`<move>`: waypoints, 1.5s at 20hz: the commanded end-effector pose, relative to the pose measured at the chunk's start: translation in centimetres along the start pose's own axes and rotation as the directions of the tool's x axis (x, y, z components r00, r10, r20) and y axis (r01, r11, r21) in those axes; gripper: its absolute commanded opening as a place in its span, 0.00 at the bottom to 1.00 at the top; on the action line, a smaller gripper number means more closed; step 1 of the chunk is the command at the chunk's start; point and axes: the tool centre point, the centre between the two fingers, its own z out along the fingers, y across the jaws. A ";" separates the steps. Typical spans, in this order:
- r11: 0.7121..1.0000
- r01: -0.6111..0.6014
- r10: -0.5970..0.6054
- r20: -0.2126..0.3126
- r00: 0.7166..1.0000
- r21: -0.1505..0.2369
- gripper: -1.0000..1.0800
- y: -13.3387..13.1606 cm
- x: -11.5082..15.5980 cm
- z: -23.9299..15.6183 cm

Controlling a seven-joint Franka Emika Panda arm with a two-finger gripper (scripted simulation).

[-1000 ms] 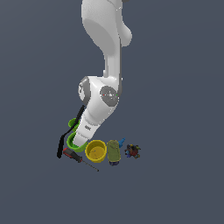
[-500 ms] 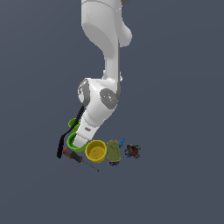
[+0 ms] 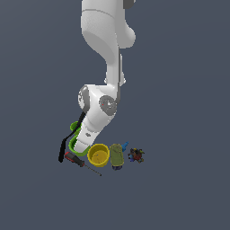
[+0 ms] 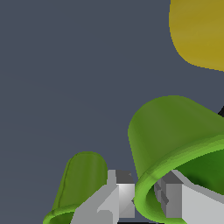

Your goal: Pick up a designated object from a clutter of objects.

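Lime-green cup (image 4: 175, 131) rim sits between the hand's (image 4: 146, 199) fingers.

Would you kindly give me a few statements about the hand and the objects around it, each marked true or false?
1. In the wrist view the hand straddles the rim of the large green cup, one finger outside and one inside. True.
2. The yellow cup lies at the far end of the row on the exterior view's right. False: the olive can and the small toy lie further right.
3. The red-handled screwdriver lies on the floor near the yellow cup. True.
4. The hand is gripping the smaller green cup. False: that cup sits beside the hand, outside the fingers.
5. The black strip lies right of the olive can in the exterior view. False: it is on the left.
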 end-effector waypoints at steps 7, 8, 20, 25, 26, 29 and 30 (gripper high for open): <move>1.000 0.001 -0.001 0.000 1.000 0.000 0.00 0.0 0.0 0.0; 1.000 0.000 0.000 0.000 1.000 -0.001 0.00 0.0 0.0 0.0; 1.000 0.001 -0.001 0.000 1.000 -0.001 0.00 -1.4 0.4 -3.6; 1.000 0.002 -0.002 0.001 1.000 -0.001 0.00 -2.8 0.8 -7.3; 1.000 0.002 -0.002 0.001 1.000 -0.001 0.00 -3.2 0.9 -8.2; 1.000 0.002 -0.002 0.001 1.000 -0.001 0.00 -4.4 1.2 -11.2; 1.000 0.002 -0.002 0.001 1.000 -0.001 0.00 -4.8 1.3 -12.4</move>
